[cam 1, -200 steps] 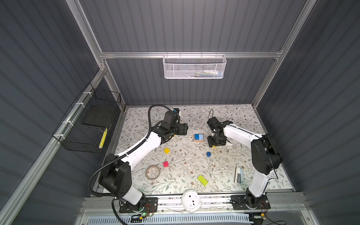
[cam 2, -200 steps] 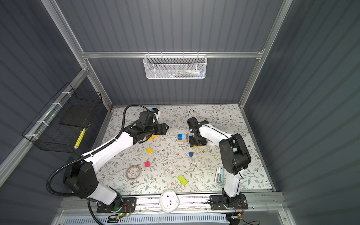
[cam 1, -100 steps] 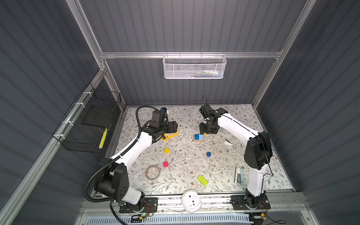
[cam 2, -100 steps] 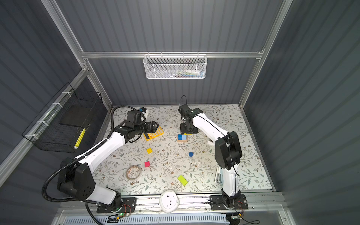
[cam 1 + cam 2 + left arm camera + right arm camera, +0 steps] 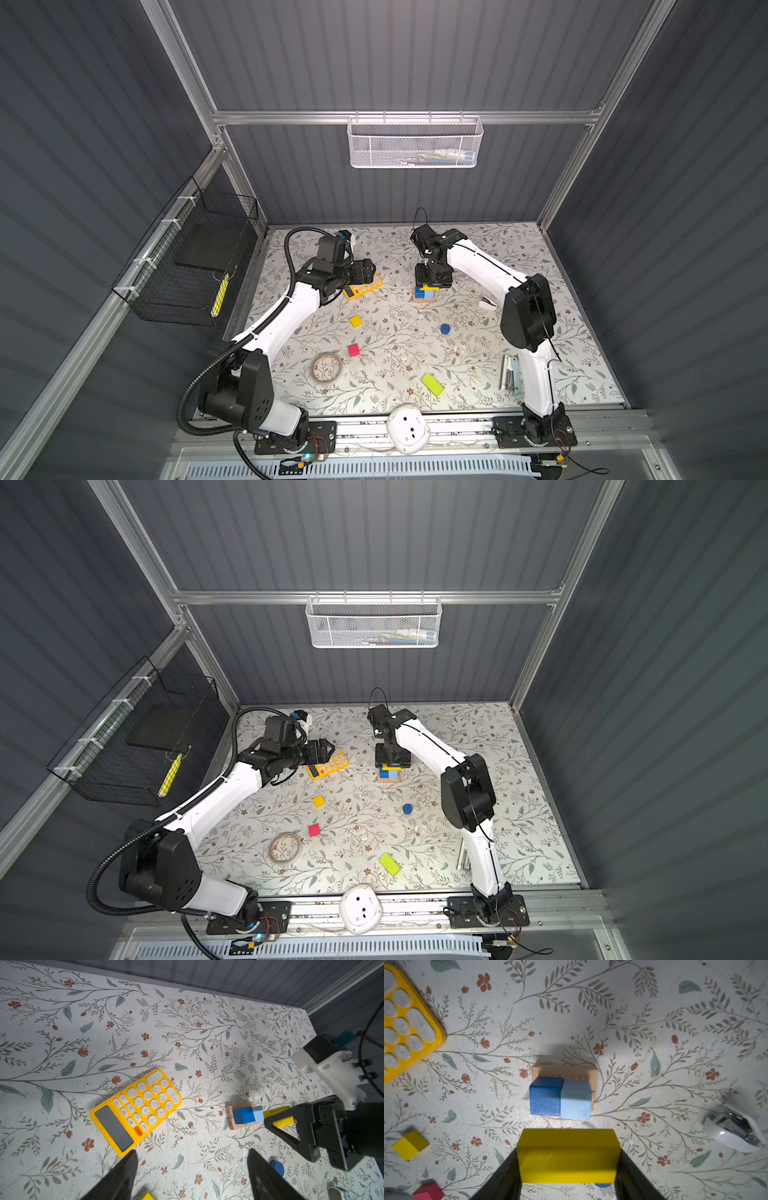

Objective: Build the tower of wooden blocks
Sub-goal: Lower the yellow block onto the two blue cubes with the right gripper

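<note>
held piece: yellow bar [image 5: 568, 1155] clamped by its two ends in the right gripper [image 5: 432, 281]; jaws closed on it
target: blue cube [image 5: 545, 1096] and light-blue cube [image 5: 576, 1100] touching side by side on the tan bars [image 5: 564, 1073]
key relation: in both top views the bar hangs right over the cubes; its long axis runs along the row of the two cubes; contact cannot be told
left gripper [image 5: 192, 1152]: jaws wide apart, empty, above the calculator [image 5: 136, 1110]; farther from the stack
nearer arm: right
surface: flat floral mat [image 5: 519, 332]; level footing
room: yellow cube [image 5: 355, 321], pink cube [image 5: 353, 350], blue cylinder [image 5: 445, 329] and lime bar [image 5: 432, 384] lie well apart from the stack; judged a straight lowering suffices
</note>
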### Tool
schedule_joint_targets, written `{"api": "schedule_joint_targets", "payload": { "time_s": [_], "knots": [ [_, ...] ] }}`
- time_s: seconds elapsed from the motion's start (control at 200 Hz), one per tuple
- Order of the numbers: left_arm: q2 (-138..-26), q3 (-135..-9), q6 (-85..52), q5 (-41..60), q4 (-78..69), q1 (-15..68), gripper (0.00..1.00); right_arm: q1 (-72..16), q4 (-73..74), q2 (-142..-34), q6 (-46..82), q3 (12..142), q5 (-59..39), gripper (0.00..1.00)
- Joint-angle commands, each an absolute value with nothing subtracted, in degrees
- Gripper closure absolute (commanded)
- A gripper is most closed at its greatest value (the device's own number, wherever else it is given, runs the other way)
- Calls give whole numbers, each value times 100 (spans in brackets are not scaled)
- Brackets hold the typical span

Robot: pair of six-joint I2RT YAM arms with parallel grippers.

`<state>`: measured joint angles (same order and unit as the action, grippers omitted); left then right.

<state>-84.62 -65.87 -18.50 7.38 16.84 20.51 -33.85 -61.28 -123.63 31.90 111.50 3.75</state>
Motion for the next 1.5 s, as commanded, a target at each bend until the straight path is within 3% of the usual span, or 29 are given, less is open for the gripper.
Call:
{"api": "schedule_joint_targets", "payload": {
  "time_s": [0.0,1.496],
  "knots": [
    [-8381,-6509,-1780,868,1714,1987,17,-3446,-6338,-12590,3400,11373,527,48],
    [-8488,-6440,-1772,1116,1634,1846,17,-3537,-6414,-13190,3648,11889,719,44]
  ]
}}
